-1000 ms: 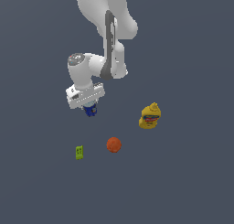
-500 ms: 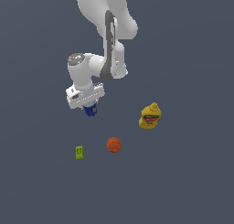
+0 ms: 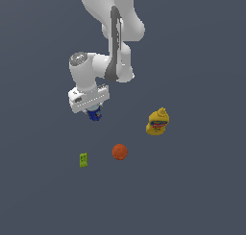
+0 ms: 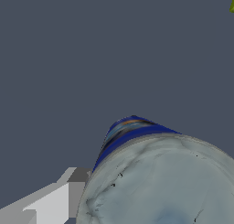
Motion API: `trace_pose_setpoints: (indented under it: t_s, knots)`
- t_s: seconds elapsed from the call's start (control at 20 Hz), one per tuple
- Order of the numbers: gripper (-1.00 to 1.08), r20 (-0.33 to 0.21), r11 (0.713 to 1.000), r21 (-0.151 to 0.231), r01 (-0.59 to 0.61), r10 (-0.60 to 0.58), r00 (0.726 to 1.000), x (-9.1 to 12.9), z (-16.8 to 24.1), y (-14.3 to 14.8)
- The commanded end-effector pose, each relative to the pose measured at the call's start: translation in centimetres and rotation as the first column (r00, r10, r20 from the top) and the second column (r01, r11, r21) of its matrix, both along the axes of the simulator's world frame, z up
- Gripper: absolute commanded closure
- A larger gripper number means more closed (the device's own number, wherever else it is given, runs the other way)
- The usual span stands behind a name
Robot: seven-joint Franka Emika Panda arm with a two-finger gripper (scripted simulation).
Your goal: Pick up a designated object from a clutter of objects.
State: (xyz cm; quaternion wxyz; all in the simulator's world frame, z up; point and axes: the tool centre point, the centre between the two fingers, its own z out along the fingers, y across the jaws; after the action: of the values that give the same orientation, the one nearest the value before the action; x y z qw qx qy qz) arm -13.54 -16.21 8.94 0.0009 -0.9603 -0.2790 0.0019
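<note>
Under the white arm, you are looking at the end effector (image 3: 94, 113) sitting right over the blue can (image 3: 94, 114), so that only the can's lower blue part is peeking out below the white hand in the exterior view. Whether the fingers are actually pressing on the can, or whether the can is clear of the desk (image 3: 202, 191), you cannot tell from either view; the fingertips themselves are hidden.

Through the wrist view, you are seeing the can's silvery-grey top (image 4: 160, 186) filling much of the picture, very close to the camera, with the blue side wall (image 4: 125, 134) and a thin orange streak on it running away from the lens. One pale finger (image 4: 50, 202) is showing just beside the can's rim, at or near touching it.

Elsewhere on the dark grey desk, you are seeing the orange ball (image 3: 119, 151) lying near the middle, the lime-green block (image 3: 83, 159) toward the exterior view's left of it, and the yellow bottle (image 3: 158, 122) with its red label well apart toward the exterior view's right.
</note>
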Motion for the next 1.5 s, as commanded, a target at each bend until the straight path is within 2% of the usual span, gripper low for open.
trace_pose_setpoints:
  t_s: [0.0,0.4,1.45]
  knots:
    - [1.08,0.004,1.0,-0.002,0.0,0.0,1.0,0.3,1.1,-0.1]
    - [1.08,0.002,1.0,-0.004,0.002,-0.001,1.0,1.5,6.4,-0.4]
    - [1.08,0.003,1.0,-0.003,0.001,-0.001,1.0,6.0,25.5,-1.4]
